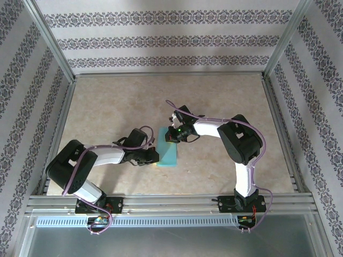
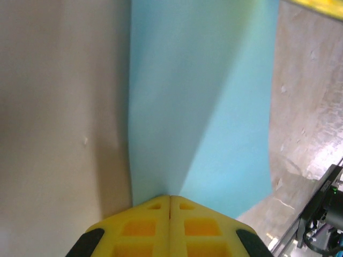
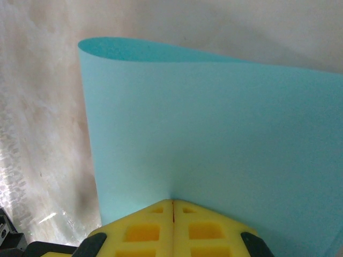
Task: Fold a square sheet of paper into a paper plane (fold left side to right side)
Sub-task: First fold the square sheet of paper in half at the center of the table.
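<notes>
though partly hidden from above, the square sheet of paper (image 1: 170,152) sits pressed under left gripper (image 2: 170,197) and right gripper (image 3: 172,201).

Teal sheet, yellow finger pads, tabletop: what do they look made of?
Sheet: thin matte paper, probably; it bows in a soft curl without creasing. Finger pads: yellow matte plastic or rubber, with moulded square recesses; which, unclear. Tabletop: beige, mottled, stone-look, glossy with reflections; likely laminate.

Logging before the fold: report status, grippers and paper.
Left gripper shut and empty, pressing on the square sheet of paper. Right gripper likewise. Sheet bowed over. Nothing in the way.
</notes>
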